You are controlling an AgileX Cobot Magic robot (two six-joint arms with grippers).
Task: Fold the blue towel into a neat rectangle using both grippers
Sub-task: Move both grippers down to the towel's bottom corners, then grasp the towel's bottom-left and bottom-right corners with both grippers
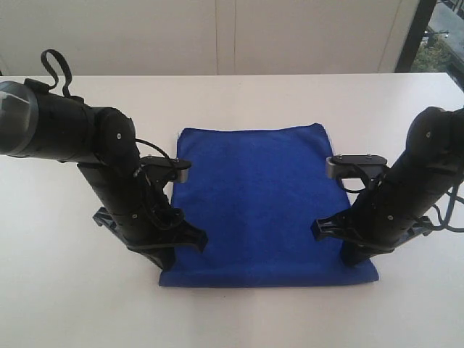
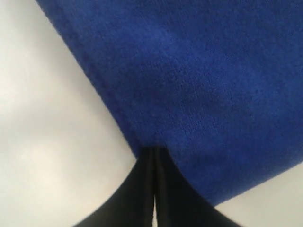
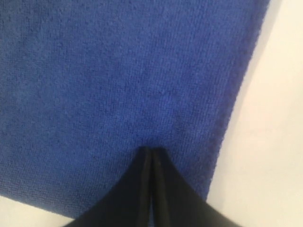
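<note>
The blue towel (image 1: 254, 203) lies spread flat on the white table (image 1: 65, 304), in the middle of the exterior view, with one black arm standing at each of its side edges. The left gripper (image 1: 172, 259) rests on the near left corner of the cloth and the right gripper (image 1: 357, 255) on the near right corner, well apart, with the width of the towel between them. The exterior view gives the towel's whole outline, its edges straight and its far edge toward the pale wall (image 1: 217, 36), but the arms hide the fingertips there. The wrist views show what that view does not. On the left, the fingers (image 2: 139, 194) are pressed together with only a hairline seam between them, their tips touching the cloth right at the stitched hem where towel meets table. On the right, the fingers (image 3: 165, 189) are likewise pressed together, with their tips on the pile just inside the hemmed side edge. Cloth is most likely nipped between the left pair; whether any is nipped between the right pair cannot be told. Up close, the looped texture and the raised hem show plainly.
</note>
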